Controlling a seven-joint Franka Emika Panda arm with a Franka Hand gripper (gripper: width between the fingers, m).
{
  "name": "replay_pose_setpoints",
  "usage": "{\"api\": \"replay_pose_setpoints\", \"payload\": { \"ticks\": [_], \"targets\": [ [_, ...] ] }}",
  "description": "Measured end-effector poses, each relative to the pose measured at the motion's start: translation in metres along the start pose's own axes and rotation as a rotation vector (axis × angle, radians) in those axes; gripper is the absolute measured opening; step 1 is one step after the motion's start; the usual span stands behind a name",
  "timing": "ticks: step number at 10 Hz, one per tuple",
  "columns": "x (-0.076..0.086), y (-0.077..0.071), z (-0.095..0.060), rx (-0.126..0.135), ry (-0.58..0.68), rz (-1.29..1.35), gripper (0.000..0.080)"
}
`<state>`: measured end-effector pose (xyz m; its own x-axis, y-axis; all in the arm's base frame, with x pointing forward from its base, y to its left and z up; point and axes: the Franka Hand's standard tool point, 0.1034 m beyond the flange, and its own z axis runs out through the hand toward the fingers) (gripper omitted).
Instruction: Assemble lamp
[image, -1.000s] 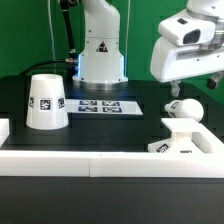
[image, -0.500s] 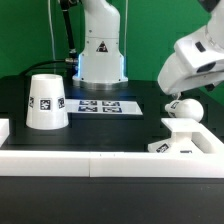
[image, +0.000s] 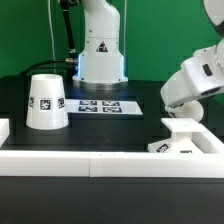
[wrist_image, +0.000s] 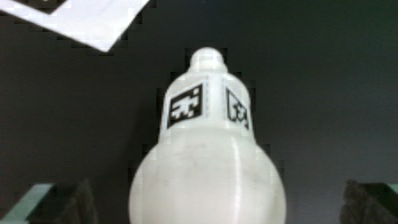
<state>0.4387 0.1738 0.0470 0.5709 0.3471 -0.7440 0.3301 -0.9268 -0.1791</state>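
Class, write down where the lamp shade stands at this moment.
In the exterior view, the shade stands wide end down on the black table at that view's left side, with the marker board its nearest neighbour.

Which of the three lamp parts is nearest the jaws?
The bulb, framed between the open jaws in the wrist view; shade and base lie outside them.

The marker board (image: 98, 104) lies flat on the black table (image: 115, 135), its printed tags facing up. In front of the marker board, toward the camera, a raised white wall (image: 90, 162) runs across the table. Behind the marker board hangs a green backdrop (image: 25, 35).
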Motion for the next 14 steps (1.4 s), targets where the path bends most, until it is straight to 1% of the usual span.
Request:
{"api": "replay_pose_setpoints", "payload": {
  "ticks": [6,11,12,14],
  "targets": [
    [0.011,0.000,0.026,-0.003,0.030,-0.001,0.0699],
    [0.015,0.003,0.036,0.002,0.031,0.001,0.0699],
    [0.015,0.003,0.037,0.003,0.029,0.001,0.0578],
    [0.015,0.003,0.037,0.003,0.028,0.001,0.0577]
  ]
}}
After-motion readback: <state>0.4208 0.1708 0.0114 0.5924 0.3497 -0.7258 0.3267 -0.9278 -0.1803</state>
